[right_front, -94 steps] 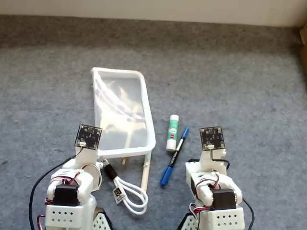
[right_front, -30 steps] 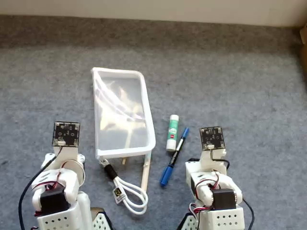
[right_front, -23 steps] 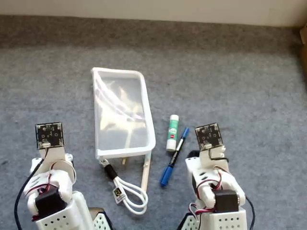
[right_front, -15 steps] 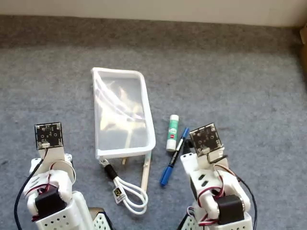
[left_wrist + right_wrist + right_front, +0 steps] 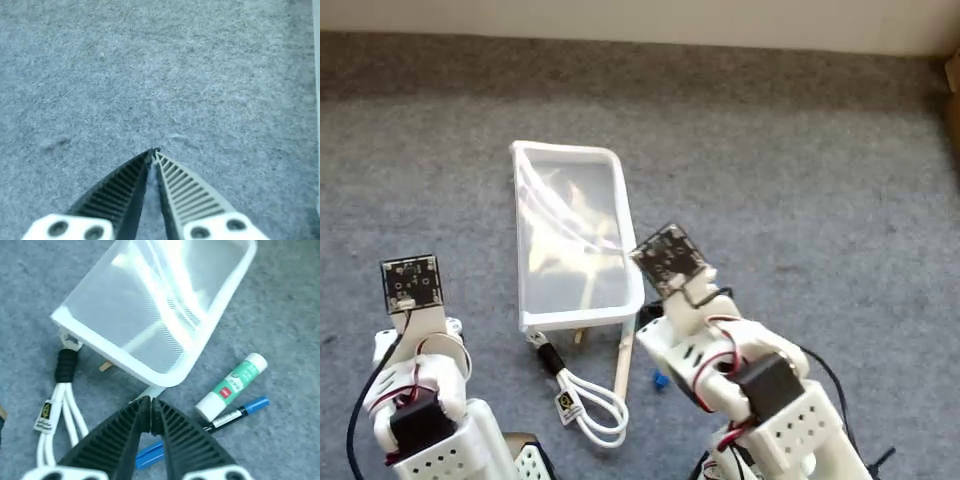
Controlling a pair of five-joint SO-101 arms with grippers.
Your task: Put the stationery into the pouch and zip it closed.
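- left claw [image 5: 152, 154] closed on nothing, over bare grey worktop [image 5: 150, 60]
- right claw [image 5: 150, 407] closed on nothing, above a corner of the pouch [image 5: 125, 305]
- glue stick [image 5: 232, 385] and pen [image 5: 235, 414] lie side by side just beside pouch, outside it
- right claw covers pen's middle; high view: right arm hides most of pen
- pouch zip hard to make out
- white cord [image 5: 57, 415] at pouch end
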